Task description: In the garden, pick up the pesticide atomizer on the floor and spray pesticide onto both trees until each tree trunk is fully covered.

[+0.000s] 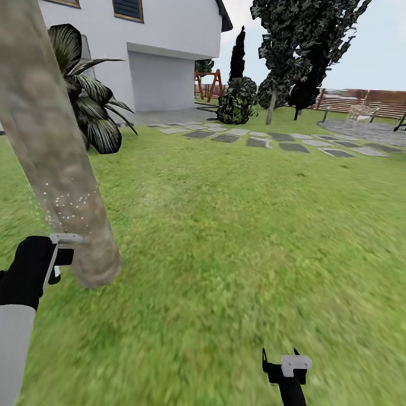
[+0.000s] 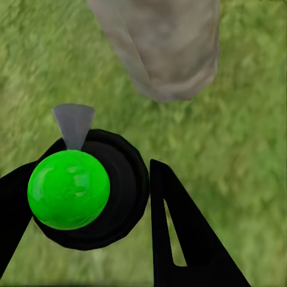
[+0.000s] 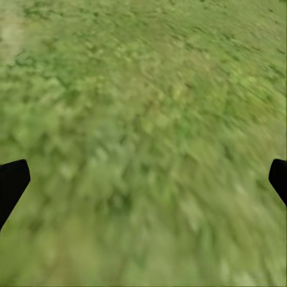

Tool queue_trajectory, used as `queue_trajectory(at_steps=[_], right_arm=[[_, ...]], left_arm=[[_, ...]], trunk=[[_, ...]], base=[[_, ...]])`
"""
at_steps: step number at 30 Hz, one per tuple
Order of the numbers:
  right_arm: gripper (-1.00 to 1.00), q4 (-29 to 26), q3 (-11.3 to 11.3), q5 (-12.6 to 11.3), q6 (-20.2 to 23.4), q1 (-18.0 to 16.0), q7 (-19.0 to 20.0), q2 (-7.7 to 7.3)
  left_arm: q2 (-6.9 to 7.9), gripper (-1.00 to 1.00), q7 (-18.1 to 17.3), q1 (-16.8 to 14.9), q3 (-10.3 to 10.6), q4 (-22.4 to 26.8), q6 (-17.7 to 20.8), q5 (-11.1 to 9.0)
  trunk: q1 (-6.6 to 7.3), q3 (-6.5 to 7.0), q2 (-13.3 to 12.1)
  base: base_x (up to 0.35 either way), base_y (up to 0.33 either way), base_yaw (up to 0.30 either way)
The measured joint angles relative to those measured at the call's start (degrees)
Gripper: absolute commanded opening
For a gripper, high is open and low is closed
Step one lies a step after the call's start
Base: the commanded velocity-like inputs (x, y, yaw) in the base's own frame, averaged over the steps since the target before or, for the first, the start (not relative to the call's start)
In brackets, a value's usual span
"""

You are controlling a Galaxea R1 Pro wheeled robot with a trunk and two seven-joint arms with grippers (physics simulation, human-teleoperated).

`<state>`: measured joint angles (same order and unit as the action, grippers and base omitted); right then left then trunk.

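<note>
Green fills my left wrist view: the atomizer (image 2: 78, 190), a glossy green ball seated in a black round collar with a grey cone nozzle, sits between my left gripper's (image 2: 89, 203) black fingers (image 2: 173, 233), which are clamped on it. Whether any liquid is inside I cannot tell. Its nozzle points toward the trunk (image 2: 161, 48) at the upper middle of that frame, near but apart from it.

From the head view I count one thick mottled trunk (image 1: 56, 159) slanting down the left side, with whitish pesticide (image 1: 69, 205) specks dotting its lower bark. My left gripper (image 1: 56, 261) is at the lower left, just beside the trunk's base. My right gripper (image 1: 285, 365) sits at the bottom right of centre, fingers spread apart and holding nothing; its wrist view has two black fingertips (image 3: 12, 182) at the frame edges over blurred grass (image 3: 143, 143).

Only the head view gives me the surroundings: one white house (image 1: 170, 40) at upper left, one palm (image 1: 92, 96) beside it, grey paving (image 1: 272, 140) across the lawn (image 1: 242, 241), a brown fence (image 1: 363, 99) at upper right.
</note>
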<state>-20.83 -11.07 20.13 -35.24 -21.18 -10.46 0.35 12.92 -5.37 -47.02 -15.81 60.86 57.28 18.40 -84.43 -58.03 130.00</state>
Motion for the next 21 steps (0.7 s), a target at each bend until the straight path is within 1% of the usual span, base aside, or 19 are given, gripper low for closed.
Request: queue_trajectory(at_steps=[16, 21], right_arm=[[1.0, 0.0, 0.0, 0.0, 0.0, 0.0, 0.0, 0.0], [1.0, 0.0, 0.0, 0.0, 0.0, 0.0, 0.0, 0.0]], left_arm=[[0.0, -1.0, 0.0, 0.0, -0.01, -0.04, 0.03, 0.0], [0.0, -1.0, 0.0, 0.02, -0.01, -0.04, 0.03, -0.01]], trunk=[[0.0, 0.0, 0.0], [0.0, 0.0, 0.0]], base=[[0.202, -0.227, 0.016], [0.202, -0.227, 0.216]])
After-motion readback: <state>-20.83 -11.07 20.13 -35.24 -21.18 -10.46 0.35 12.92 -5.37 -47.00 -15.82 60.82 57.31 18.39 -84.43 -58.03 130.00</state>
